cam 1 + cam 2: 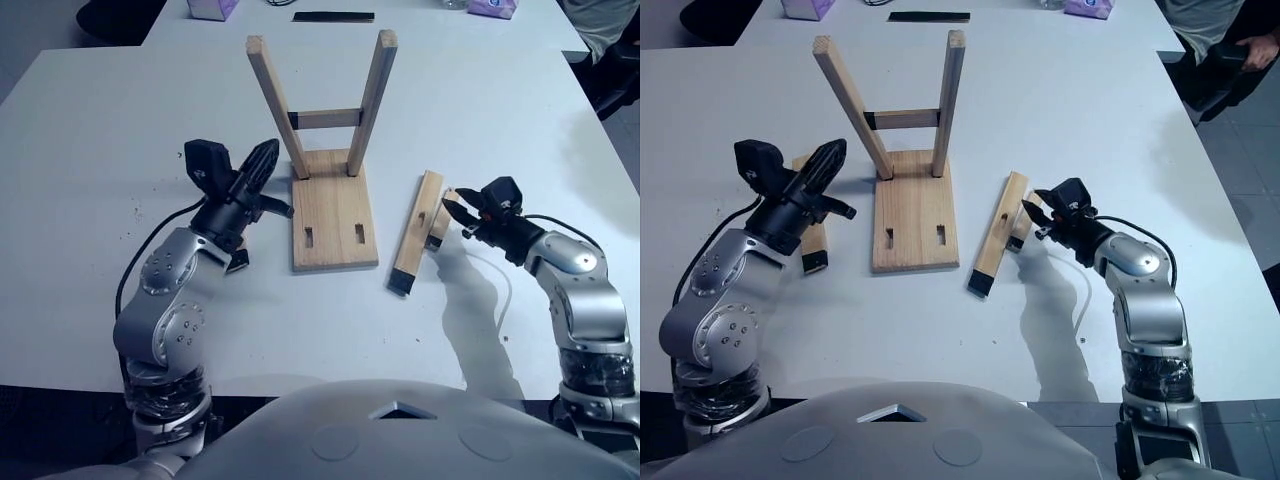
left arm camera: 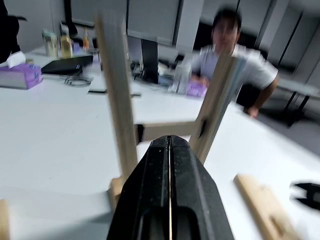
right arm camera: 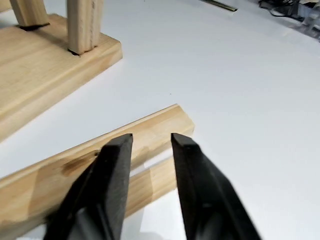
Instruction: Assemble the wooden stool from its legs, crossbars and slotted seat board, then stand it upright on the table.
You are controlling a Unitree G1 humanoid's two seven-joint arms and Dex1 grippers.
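Observation:
The slotted seat board lies flat mid-table. Two legs stand in its far slots, joined by a crossbar. A loose leg with a short crossbar beside it lies to the board's right. My right gripper is open, low over that leg's far end; the leg and crossbar lie just beyond its fingers. My left gripper is shut on nothing and raised left of the board, pointing at the standing legs. Another leg lies under the left arm.
Two tissue boxes and a black strip sit on the table behind. A faint curve of light shows on the table by my right arm. Bare tabletop stretches left and right of the board.

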